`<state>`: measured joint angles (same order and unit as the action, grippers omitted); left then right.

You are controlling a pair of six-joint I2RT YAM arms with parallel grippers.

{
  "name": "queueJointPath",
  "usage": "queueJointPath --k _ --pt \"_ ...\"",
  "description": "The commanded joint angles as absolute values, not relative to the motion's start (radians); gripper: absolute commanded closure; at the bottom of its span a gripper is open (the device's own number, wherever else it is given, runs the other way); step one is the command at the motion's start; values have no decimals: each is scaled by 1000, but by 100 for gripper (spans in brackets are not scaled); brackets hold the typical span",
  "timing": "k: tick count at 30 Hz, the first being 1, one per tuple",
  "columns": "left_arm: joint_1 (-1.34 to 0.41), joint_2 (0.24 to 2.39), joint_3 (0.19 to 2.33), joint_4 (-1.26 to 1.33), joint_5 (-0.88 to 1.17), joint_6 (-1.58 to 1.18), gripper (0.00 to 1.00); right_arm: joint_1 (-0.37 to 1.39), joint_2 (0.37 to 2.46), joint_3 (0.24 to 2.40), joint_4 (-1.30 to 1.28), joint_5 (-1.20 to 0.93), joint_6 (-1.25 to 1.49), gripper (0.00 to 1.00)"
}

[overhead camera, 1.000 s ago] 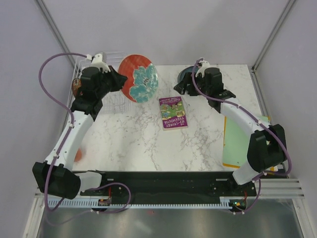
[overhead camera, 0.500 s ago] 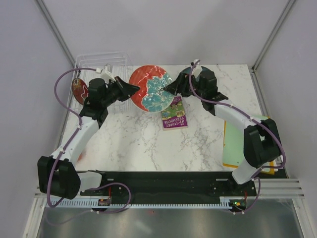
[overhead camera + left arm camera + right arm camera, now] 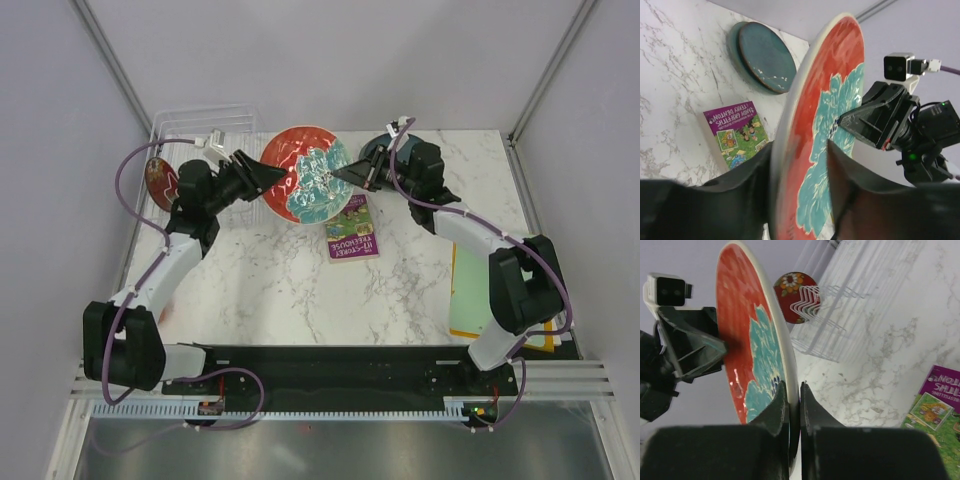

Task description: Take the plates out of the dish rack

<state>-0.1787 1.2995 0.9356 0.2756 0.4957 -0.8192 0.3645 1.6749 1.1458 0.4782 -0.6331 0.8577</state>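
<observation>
Above the back of the marble table point(image 3: 280, 290), just right of the clear dish rack point(image 3: 205, 128): red floral plate point(image 3: 305, 185), up in the air and clear of the rack, tilted with its turquoise flower facing the overhead camera. Met at opposite edges by the two grippers.

On the plate's right edge, right gripper point(image 3: 338, 176), clamped tight, its two black fingers point(image 3: 776, 407) pinching the rim with no gap showing.

On the plate's left edge, left gripper point(image 3: 278, 176), fingers point(image 3: 845, 185) straddling the rim, one behind the plate and one across its painted face; no longer pressing, opening.

At the rack's left end, second red plate point(image 3: 158, 180) with a flower pattern, standing on edge by the thin ribs.

Behind the right gripper, near the table's far edge, dark teal plate point(image 3: 767, 50) lying flat, seemingly stacked on a grey-green plate point(image 3: 732, 42) with only its rim showing.

Near the held plate's lower edge, purple book point(image 3: 350, 228), flat on the marble.

Along the table's right side, green folder point(image 3: 478, 290), partly hidden under the right arm.
</observation>
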Motion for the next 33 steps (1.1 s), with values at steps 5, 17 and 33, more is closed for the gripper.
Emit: queueJointPath --k 5,17,33 --pt "-201 1282 1081 102 343 -596 27 296 1595 1239 169 -310 566 100" --pt "-201 1151 1080 -48 -288 -177 20 -27 1868 1518 52 -357 560 100" --pt "-199 1163 1089 -17 -503 -2 15 -77 2204 1704 239 -462 747 100"
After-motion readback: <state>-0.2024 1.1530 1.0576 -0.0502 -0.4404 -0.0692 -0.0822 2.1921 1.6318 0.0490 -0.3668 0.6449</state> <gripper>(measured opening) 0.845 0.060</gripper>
